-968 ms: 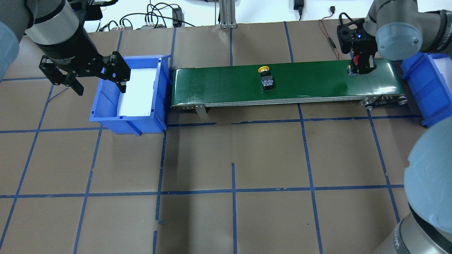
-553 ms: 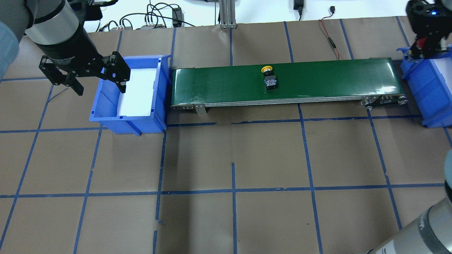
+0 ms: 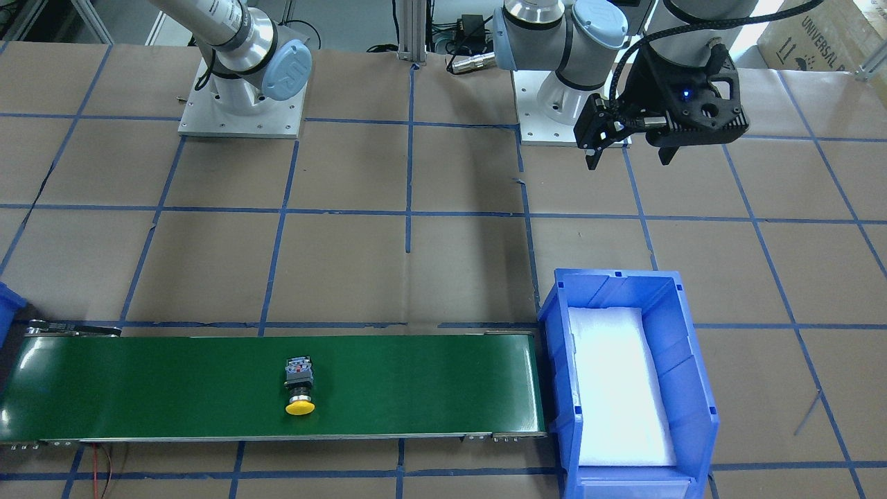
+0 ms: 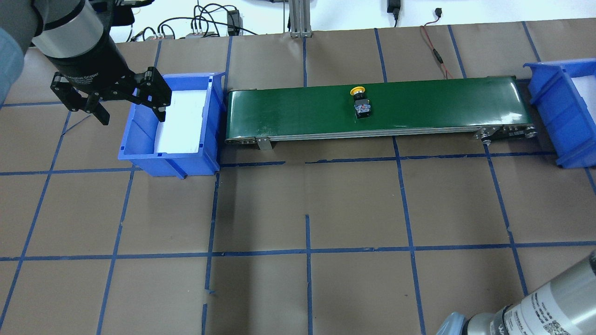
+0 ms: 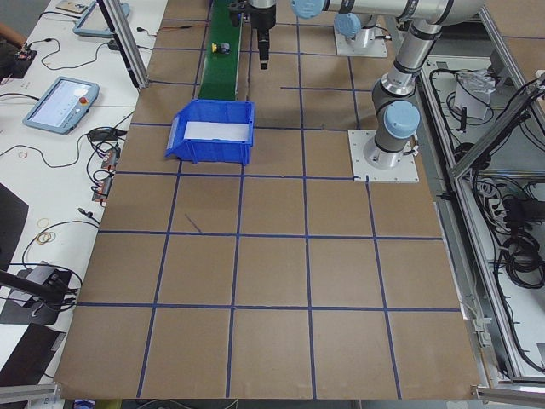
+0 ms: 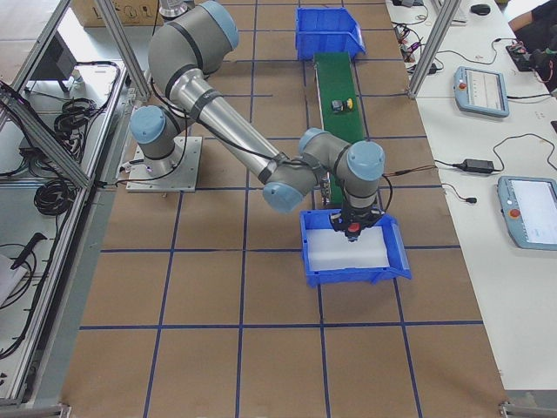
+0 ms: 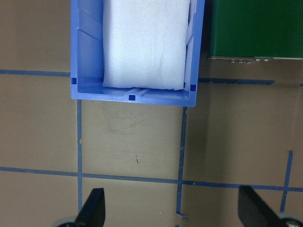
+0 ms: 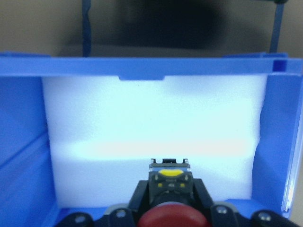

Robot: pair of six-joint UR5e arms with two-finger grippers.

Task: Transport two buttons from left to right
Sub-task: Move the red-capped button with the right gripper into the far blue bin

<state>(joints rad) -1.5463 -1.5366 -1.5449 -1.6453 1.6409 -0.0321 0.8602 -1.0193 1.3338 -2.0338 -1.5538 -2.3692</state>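
Observation:
The yellow-capped button (image 4: 359, 101) lies on its side on the green conveyor belt (image 4: 288, 111), just left of the belt's middle; it also shows in the front-facing view (image 3: 299, 388). The red-capped button (image 8: 171, 215) is clamped in my right gripper (image 8: 170, 189), which hangs shut over the white foam of the right blue bin (image 8: 156, 66), as the exterior right view confirms (image 6: 352, 228). My left gripper (image 4: 131, 116) stands open and empty above the table just in front of the left blue bin (image 4: 139, 156); its fingers (image 7: 92, 208) are spread wide.
The left bin (image 3: 693, 360) holds only white foam. The right bin (image 4: 554, 109) sits off the belt's right end. Cables and a red wire (image 4: 435, 51) lie behind the belt. My right arm's forearm (image 4: 549, 307) fills the overhead view's bottom right corner.
My right gripper carried the red button off the belt's right end and over the right bin, leaving the overhead view. The yellow button rode rightward along the belt. The left arm stayed still.

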